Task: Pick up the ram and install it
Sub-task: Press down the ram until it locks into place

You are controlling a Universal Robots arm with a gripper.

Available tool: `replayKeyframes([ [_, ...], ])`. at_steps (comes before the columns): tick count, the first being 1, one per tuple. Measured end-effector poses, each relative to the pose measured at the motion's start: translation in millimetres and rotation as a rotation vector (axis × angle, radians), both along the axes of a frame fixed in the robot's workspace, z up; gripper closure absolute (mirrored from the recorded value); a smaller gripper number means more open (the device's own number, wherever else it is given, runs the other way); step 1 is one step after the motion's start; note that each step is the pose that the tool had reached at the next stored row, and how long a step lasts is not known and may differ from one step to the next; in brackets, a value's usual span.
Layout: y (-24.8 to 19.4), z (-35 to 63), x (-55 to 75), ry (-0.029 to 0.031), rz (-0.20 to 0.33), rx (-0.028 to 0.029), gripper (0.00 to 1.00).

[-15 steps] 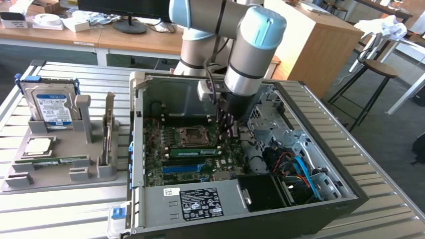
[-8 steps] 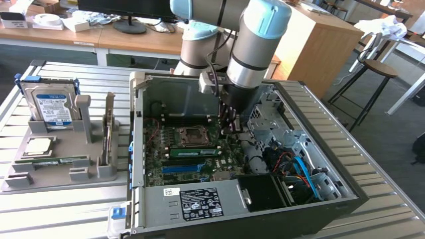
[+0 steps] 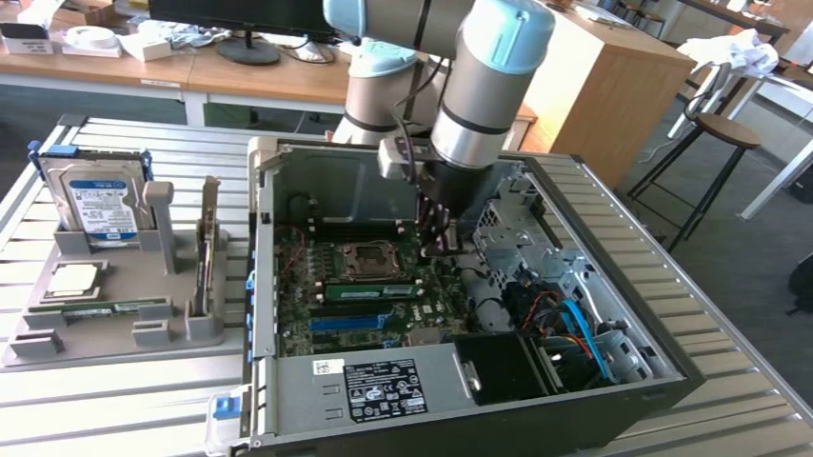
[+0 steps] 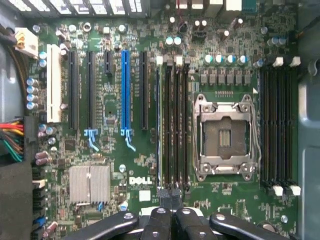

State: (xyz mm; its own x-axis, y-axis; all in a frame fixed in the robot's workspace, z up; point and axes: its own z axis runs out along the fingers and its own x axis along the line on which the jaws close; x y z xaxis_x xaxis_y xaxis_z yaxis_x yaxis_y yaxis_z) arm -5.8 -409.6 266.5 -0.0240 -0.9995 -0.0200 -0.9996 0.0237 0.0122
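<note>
Inside the case, one ram stick [image 3: 372,288] sits slotted beneath the closed, empty gripper [image 3: 439,249].

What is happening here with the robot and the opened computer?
The robot arm has its gripper down inside the open computer case, just above the motherboard. Its fingers are shut. In the exterior view, a ram stick already sits in a slot beside the empty processor socket. Another ram stick lies on the grey parts holder at the exterior view's left, next to a hard drive and an upright expansion card.
</note>
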Motion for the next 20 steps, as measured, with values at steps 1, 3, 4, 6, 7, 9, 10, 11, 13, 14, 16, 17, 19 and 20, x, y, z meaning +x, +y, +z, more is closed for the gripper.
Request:
replayKeyframes([
  [1, 0.0, 0.0, -4.2, -0.0002, 0.0, 0.0, 0.9],
  [3, 0.0, -0.1, -13.2, -0.0008, 0.0, 0.0, 0.9],
  [4, 0.0, -0.2, -17.6, -0.001, 0.0, 0.0001, 0.9],
  [6, 0.0, -0.4, -26.5, -0.0009, 0.0, 0.0, 0.9],
  [7, 0.0, -0.6, -30.6, -0.001, -0.001, 0.0, 0.9],
  [9, 0.0, -0.8, -38.5, -0.0009, -0.001, 0.0, 0.9],
  [10, 0.0, -0.9, -42.5, -0.0009, -0.001, 0.0, 0.9],
  [11, 0.0, -1.0, -46.5, -0.0009, -0.001, 0.0001, 0.9],
  [13, 0.0, -1.3, -54.0, -0.0009, -0.002, 0.0001, 0.9],
  [14, 0.0, -1.4, -57.5, -0.0009, -0.002, 0.0001, 0.9],
  [16, 0.0, -1.5, -63.9, -0.0009, -0.002, 0.0, 0.9],
  [17, 0.0, -1.6, -66.7, -0.0009, -0.003, 0.0, 0.9],
  [19, 0.0, -1.7, -71.9, -0.0009, -0.003, 0.0001, 0.9],
  [20, 0.0, -1.7, -74.2, -0.001, -0.003, 0.0001, 0.9],
])
